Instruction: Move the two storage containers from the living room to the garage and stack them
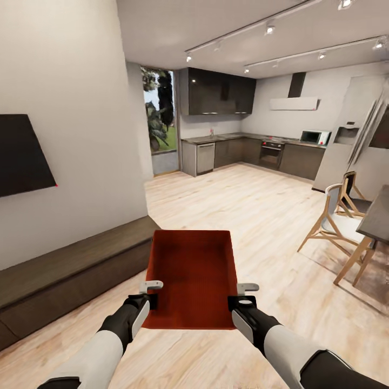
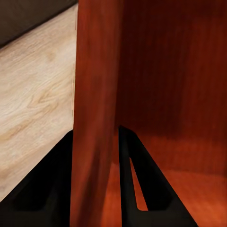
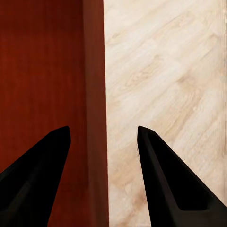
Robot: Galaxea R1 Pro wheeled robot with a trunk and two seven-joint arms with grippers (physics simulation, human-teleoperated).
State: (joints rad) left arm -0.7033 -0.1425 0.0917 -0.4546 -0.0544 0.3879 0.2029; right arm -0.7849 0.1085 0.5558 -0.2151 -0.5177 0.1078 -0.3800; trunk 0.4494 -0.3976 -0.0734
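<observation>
Seemingly unlabelled, 1 storage container (image 1: 192, 275) is grasped by left jaws; right jaws straddle its wall.

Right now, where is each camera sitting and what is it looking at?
Head view: up high, facing the kitchen; both arms hold the orange-red ribbed bin.
Left wrist view: along the left fingers, which straddle the bin's wall.
Right wrist view: along the right fingers, which straddle the other wall.
Shared by all three: bin, light wood-plank floor.
</observation>
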